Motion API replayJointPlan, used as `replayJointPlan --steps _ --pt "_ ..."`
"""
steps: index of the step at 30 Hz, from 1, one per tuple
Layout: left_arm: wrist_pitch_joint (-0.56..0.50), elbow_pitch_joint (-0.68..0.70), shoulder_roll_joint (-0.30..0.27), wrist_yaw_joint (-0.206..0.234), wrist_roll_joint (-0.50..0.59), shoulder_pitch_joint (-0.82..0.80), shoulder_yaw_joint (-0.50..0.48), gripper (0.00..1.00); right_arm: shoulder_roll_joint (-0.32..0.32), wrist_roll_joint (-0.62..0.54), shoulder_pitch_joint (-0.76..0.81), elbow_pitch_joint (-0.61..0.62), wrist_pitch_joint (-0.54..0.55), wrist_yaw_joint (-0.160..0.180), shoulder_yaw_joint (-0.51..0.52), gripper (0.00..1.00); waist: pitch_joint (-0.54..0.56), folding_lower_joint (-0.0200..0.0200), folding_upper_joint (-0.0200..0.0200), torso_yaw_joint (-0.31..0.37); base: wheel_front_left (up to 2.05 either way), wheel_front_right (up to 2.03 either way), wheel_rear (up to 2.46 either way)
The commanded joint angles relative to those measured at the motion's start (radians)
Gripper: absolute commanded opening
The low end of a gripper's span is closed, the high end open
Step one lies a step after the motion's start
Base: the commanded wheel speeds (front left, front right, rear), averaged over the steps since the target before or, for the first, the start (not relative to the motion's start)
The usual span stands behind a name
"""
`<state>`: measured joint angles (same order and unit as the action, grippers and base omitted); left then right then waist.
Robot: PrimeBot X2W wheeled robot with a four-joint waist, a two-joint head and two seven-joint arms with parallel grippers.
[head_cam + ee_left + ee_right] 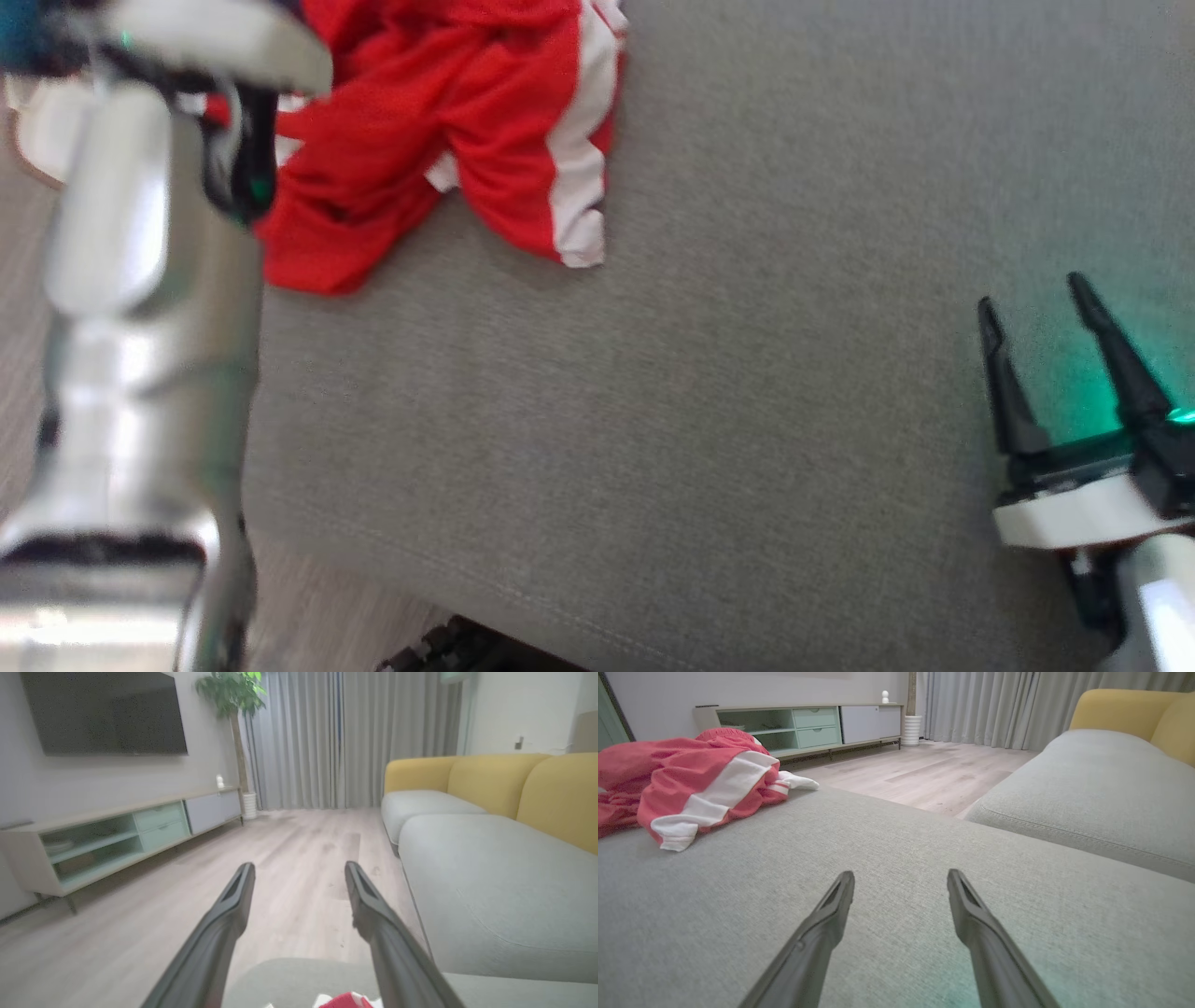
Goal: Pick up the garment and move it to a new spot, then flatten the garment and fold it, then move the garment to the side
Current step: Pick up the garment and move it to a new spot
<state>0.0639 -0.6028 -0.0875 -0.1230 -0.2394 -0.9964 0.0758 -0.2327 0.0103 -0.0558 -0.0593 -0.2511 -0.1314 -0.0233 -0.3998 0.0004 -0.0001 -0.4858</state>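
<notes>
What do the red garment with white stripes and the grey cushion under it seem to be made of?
The red garment with white stripes looks like a thin, smooth synthetic knit, perhaps sportswear: it lies in soft, loose folds. The exact fibre cannot be told. The grey seat cushion seems covered in matte woven upholstery fabric: a fine weave shows, and a stitched seam runs near its edge.

- We see a red garment (420, 121) with broad white stripes; it looks like a pair of shorts.
- It lies crumpled in a loose, bunched heap, not folded.
- It rests on the grey cushion (700, 420), at the far left corner.
</notes>
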Motion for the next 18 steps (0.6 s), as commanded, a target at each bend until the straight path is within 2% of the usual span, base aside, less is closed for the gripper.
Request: replayJointPlan --steps 1,3,8,14,18 --pt "-0.012 0.014 -0.044 0.0 -0.014 -0.015 -0.02 1.0 -0.015 0.005 -0.006 0.036 -0.011 0.001 -0.021 1.0 -0.058 -0.0004 0.0001 0.042 0.0 0.0 0.0" --pt "-0.071 -0.084 -0.047 -0.006 -0.07 -0.082 -0.003 1.0 -0.037 0.005 -0.006 0.062 -0.011 0.001 -0.01 1.0 -0.089 -0.0004 0.0001 0.058 0.0 0.0 0.0" --pt "-0.143 -0.265 -0.076 -0.007 -0.18 -0.173 0.074 1.0 -0.08 0.001 0.013 0.096 -0.011 0.001 0.014 1.0 -0.157 -0.0004 0.0001 0.097 0.0 0.0 0.0" --pt "-0.179 -0.394 -0.104 -0.007 -0.287 -0.202 0.155 1.0 -0.106 -0.017 0.034 0.132 -0.011 0.001 0.011 1.0 -0.212 -0.0004 0.0001 0.123 0.0 0.0 0.0" --pt "-0.175 -0.445 -0.129 -0.008 -0.308 -0.2 0.22 1.0 -0.106 -0.022 0.027 0.142 -0.011 0.001 0.002 1.0 -0.224 -0.0004 0.0001 0.134 0.0 0.0 0.0"
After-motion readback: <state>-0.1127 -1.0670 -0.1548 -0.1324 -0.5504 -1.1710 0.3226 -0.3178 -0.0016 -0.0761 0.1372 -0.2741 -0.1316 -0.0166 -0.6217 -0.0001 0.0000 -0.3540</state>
